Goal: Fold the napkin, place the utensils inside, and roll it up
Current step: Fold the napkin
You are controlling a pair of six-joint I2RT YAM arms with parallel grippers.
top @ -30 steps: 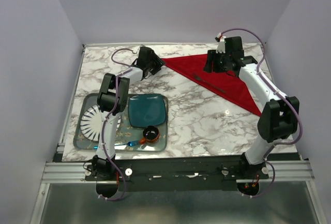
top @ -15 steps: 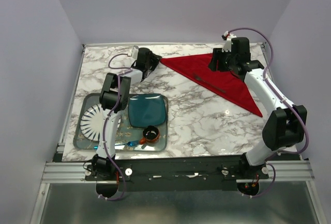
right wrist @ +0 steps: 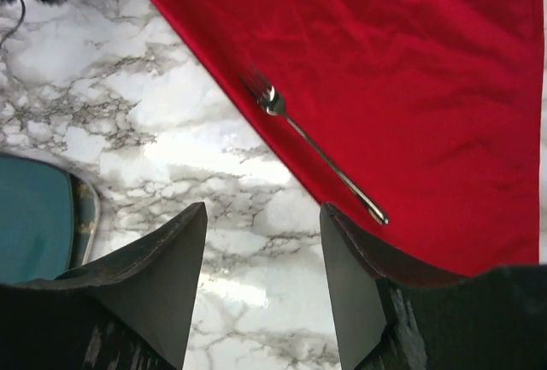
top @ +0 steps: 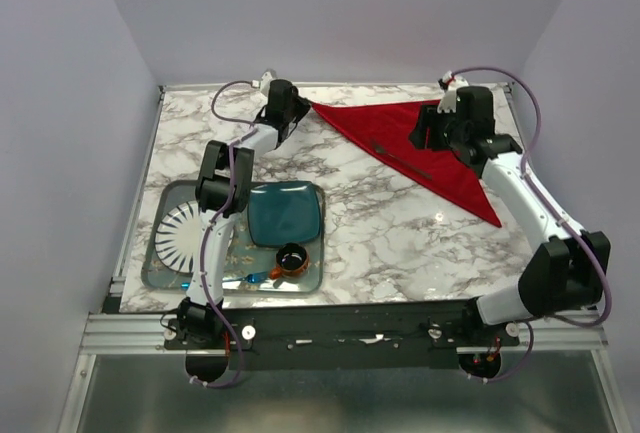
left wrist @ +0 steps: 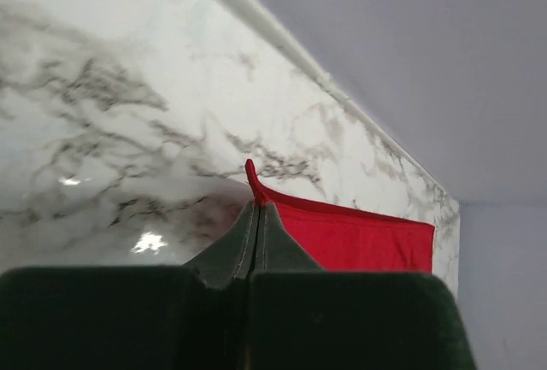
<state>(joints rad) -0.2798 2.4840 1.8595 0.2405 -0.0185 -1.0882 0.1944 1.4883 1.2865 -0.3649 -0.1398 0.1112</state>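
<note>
From above, the left arm reaches far across to the back left of the worktop (top: 380,223), with the left hand (top: 290,113) low at the left tip of the napkin (top: 450,158). The right arm stretches to the back right. Its right hand (top: 432,133) is over the cloth and seems clear of it, though height is hard to judge here. The napkin lies flat as a red triangle, with one edge along the back rim and one point toward the near right. The fork (top: 400,158) lies on it just inside the near-left edge. A tray (top: 312,275) holding a teal plate (top: 285,211) sits at the near left, well apart from the cloth, with bare marble between.

In the left wrist view, the fingers (left wrist: 244,242) are pressed together on the napkin's corner, and a small red tip stands up above them. The rest of the cloth lies flat beyond.

In the right wrist view, the fingers (right wrist: 162,267) stand wide apart with nothing between them, over marble beside the cloth's edge. The fork runs diagonally along that edge.
</note>
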